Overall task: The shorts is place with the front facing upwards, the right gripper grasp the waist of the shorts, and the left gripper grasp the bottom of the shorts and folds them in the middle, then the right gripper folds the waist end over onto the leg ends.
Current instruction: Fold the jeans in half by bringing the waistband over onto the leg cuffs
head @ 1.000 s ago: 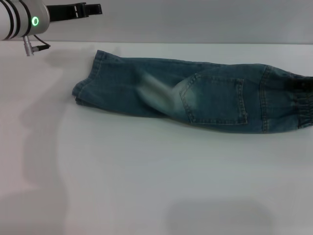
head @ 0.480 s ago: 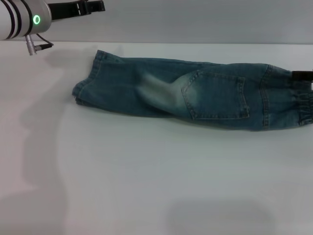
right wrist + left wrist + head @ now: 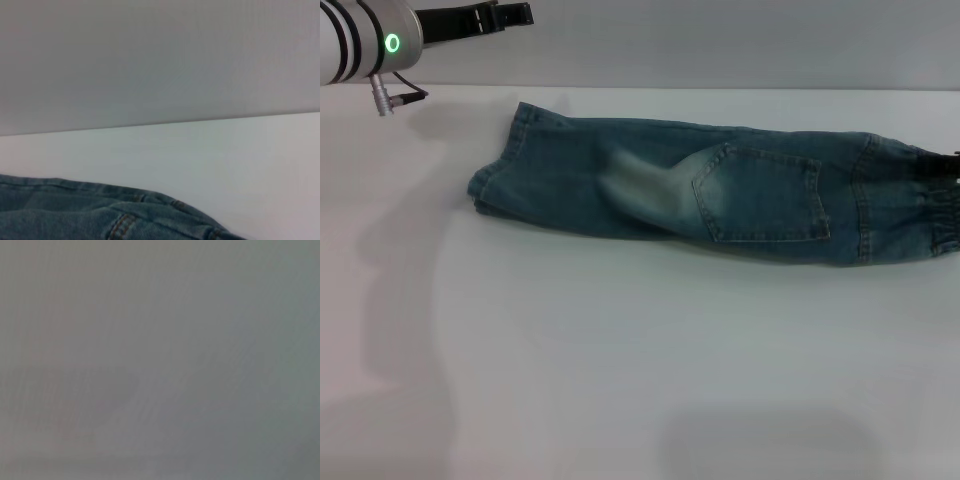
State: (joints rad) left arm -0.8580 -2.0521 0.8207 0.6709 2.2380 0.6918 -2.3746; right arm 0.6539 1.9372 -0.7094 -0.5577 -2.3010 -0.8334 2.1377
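The denim shorts (image 3: 720, 190) lie folded lengthwise across the white table (image 3: 620, 350), with a pocket facing up. The leg ends (image 3: 492, 178) point to the left and the ruffled waist end (image 3: 920, 200) reaches the right edge of the head view. My left gripper (image 3: 515, 14) hangs high at the far left, above and behind the leg ends, apart from the cloth. Only a dark sliver of my right gripper (image 3: 952, 162) shows, at the waist end. The right wrist view shows a denim edge (image 3: 100, 210) close below the camera. The left wrist view shows only grey.
The table's far edge (image 3: 200, 120) meets a plain grey wall behind the shorts. Bare tabletop spreads in front of the shorts and to their left.
The waist end and pocket have shifted slightly to the right, and the dark right gripper has slid further toward the right edge. The left gripper stayed almost still.
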